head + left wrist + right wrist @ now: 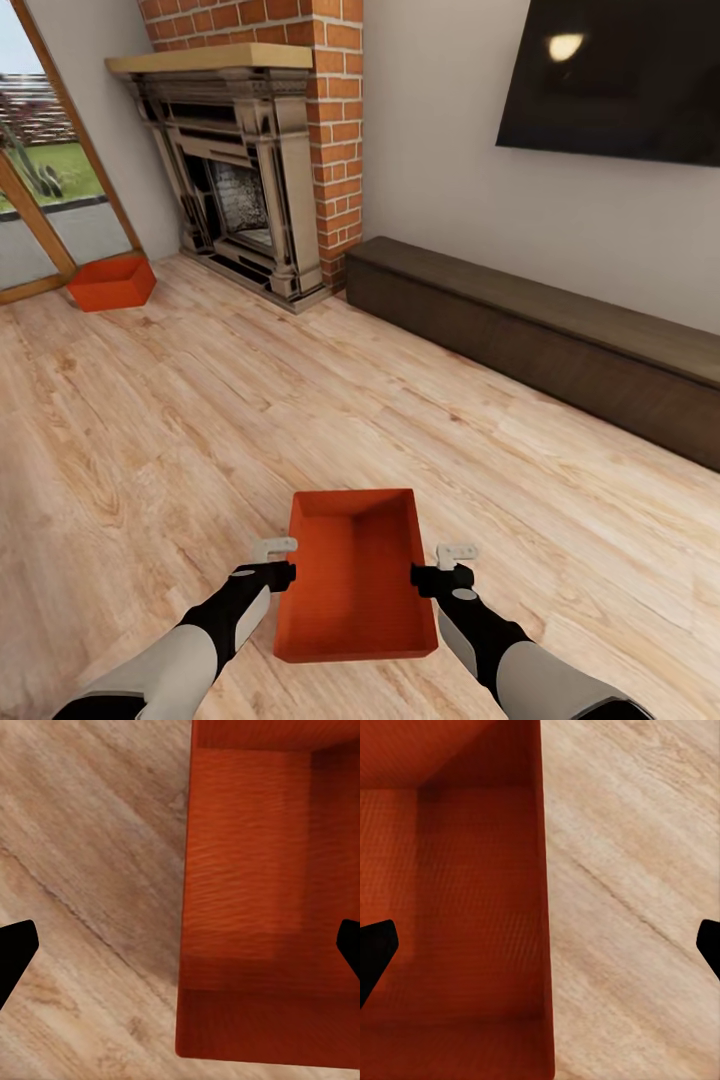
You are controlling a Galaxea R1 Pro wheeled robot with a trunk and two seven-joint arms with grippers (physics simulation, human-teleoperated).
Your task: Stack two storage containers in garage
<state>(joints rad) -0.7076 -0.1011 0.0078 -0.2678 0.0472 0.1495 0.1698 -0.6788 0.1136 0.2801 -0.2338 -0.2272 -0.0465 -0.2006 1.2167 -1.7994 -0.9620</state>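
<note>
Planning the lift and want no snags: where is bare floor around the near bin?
Open plank floor runs from the near container to the fireplace and low cabinet. Tight spots: its long walls, straddled by the left end effector and right end effector.

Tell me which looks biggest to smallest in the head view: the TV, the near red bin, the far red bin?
1. TV, biggest, though cut off by the picture edge.
2. Near bin.
3. Far bin, smallest; it is farther away, and the two bins may really match.
</note>
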